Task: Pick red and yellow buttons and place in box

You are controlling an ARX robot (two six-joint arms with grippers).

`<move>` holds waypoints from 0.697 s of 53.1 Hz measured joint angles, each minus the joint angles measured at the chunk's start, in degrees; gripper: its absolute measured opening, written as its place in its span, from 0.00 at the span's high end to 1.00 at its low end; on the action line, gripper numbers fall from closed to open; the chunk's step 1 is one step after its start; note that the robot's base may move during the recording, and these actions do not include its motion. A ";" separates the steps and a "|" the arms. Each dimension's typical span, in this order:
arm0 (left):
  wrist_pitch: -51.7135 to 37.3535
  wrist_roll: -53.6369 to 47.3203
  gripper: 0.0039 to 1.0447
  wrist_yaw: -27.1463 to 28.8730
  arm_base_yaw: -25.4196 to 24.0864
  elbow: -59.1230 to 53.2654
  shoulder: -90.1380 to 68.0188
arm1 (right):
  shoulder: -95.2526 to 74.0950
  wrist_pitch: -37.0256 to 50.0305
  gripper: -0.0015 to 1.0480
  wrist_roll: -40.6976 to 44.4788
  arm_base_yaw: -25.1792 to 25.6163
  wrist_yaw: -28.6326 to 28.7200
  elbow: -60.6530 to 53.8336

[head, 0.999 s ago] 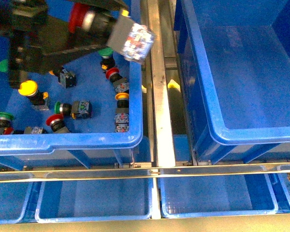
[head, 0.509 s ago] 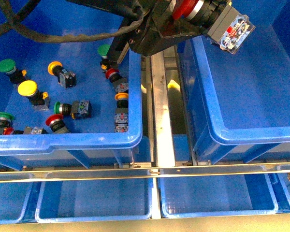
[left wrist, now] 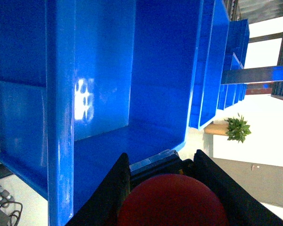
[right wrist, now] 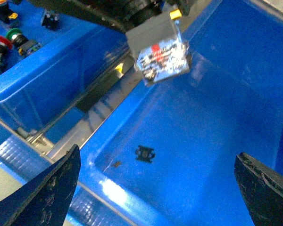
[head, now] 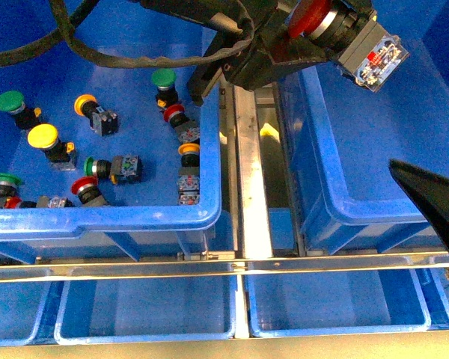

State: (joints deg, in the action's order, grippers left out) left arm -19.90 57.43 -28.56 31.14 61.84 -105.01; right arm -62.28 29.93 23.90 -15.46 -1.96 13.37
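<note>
This looks like a workshop where small parts get sorted. A blue bin (head: 135, 217) on the left holds many push buttons (head: 43, 137), a blue box (head: 374, 149) sits on the right, with a metal rail (head: 251, 187) between. Small blue trays (head: 146, 307) line the near side. More blue bins (left wrist: 212, 56) stand far off.

The left arm (head: 232, 45) is matt black throughout — blocky, angular housings with hard edges, faintly glossy where light catches them. A thick black cable (head: 105, 61) in a braided sheath runs off it. Its fingers (left wrist: 221, 188) are flat black plates with rounded outer edges. The right gripper (right wrist: 156, 155) has black fingers (right wrist: 52, 188) too — broad wedges narrowing to blunt tips, slightly rough and speckled; one shows in the front view as a dark pointed slab
</note>
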 joint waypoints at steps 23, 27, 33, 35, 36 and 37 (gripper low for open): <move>-0.07 0.26 0.69 -0.35 -0.39 0.17 0.00 | -24.04 17.55 0.06 8.72 -1.16 -3.65 10.49; -0.07 0.28 0.69 -0.37 -0.46 0.17 0.00 | -25.90 18.69 0.06 9.40 -1.14 -4.11 11.69; -0.07 0.26 0.69 -0.37 -0.66 0.17 0.00 | -27.28 18.73 0.06 10.38 -1.16 -4.28 13.27; -0.07 0.28 0.69 -0.39 -0.74 0.17 0.00 | -27.41 18.73 0.06 10.54 -1.29 -4.26 13.62; -0.07 0.26 0.69 -0.39 -0.79 0.17 0.00 | -27.43 18.73 0.06 10.64 -1.33 -4.28 13.73; -0.07 0.26 0.69 -0.39 -0.81 0.17 0.00 | -27.47 18.73 0.06 10.86 -1.42 -4.28 13.92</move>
State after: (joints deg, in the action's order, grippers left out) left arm -19.97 57.69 -28.95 30.33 62.02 -105.01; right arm -89.76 48.66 34.76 -16.88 -6.24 27.29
